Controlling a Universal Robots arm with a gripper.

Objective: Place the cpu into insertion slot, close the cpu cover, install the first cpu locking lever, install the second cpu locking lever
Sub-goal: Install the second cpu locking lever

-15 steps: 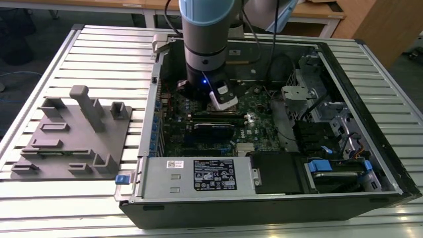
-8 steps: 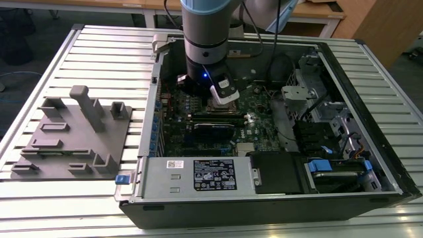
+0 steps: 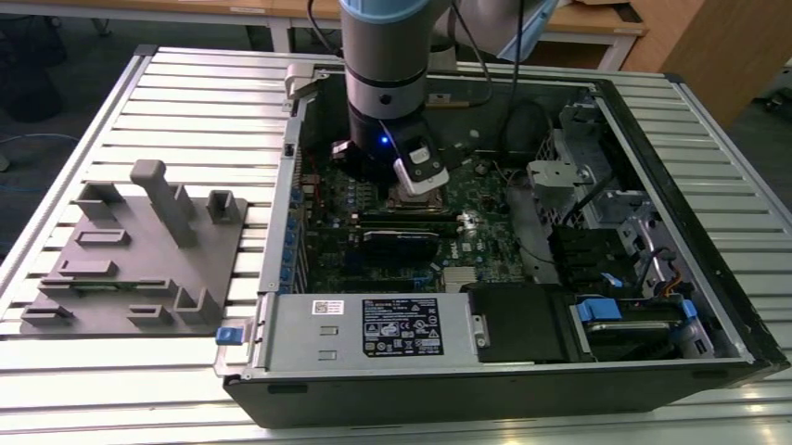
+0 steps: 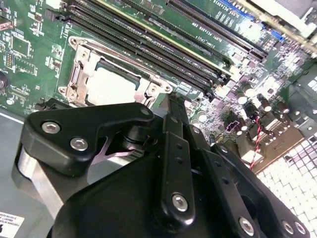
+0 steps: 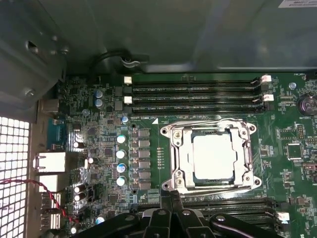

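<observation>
An open computer case lies on the slatted bench, with the green board flat in its floor. The arm reaches straight down into the case, and the tool hangs just over the board beside the slot. Its fingers are pressed together with nothing between them.

The cpu sits inside the slot, its pale grey face showing through the window of the cover, which lies flat over it. Thin wire levers run along the edges of the cover, lying low against the frame. In the second wrist view the cpu shows again, framed by the cover, just beyond the tool's black linkage.

Long memory slots run on either side of the socket. A grey moulded tray sits on the bench at the exterior view's left, well apart from the case.
</observation>
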